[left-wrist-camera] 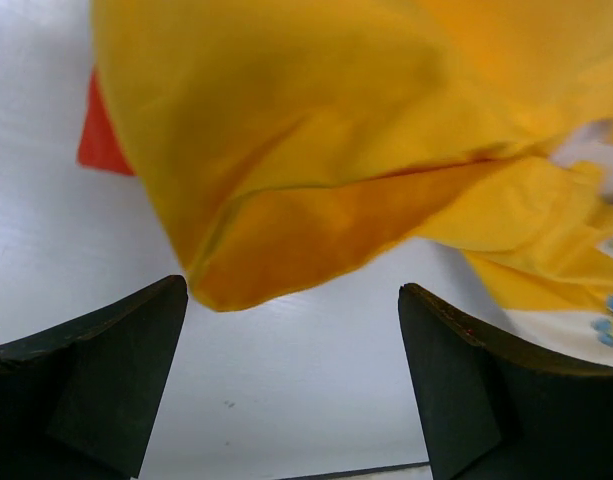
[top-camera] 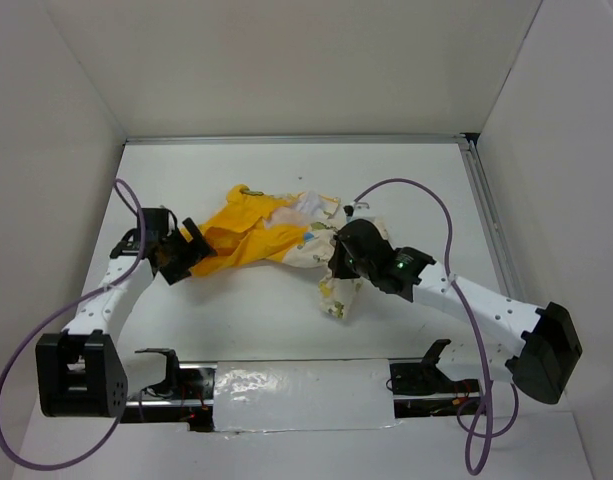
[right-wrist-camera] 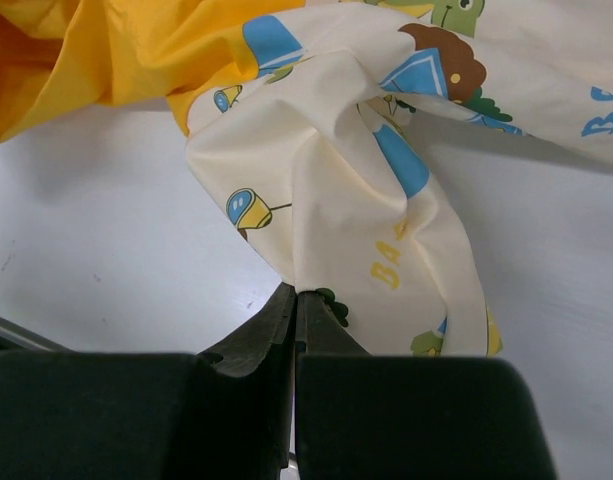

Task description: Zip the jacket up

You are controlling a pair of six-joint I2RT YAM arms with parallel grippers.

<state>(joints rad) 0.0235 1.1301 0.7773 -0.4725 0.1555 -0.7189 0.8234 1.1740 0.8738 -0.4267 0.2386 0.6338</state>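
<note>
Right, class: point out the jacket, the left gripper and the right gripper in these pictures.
jacket (top-camera: 238, 230), top view, on its orange-yellow lining.
left gripper (left-wrist-camera: 291, 290), left wrist view, midway between its open fingers.
right gripper (right-wrist-camera: 294, 297), right wrist view, where its shut fingers pinch the jacket.

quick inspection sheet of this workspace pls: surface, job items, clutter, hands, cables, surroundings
surface: white table, silver tape strip along the near edge
job's things: jacket crumpled mid-table, yellow lining exposed, zip not visible
clutter: nothing seen
hands: left hand open at the yellow end; right hand shut on cream fabric
cables: purple cables loop from each arm
surroundings: plain white walls
</note>
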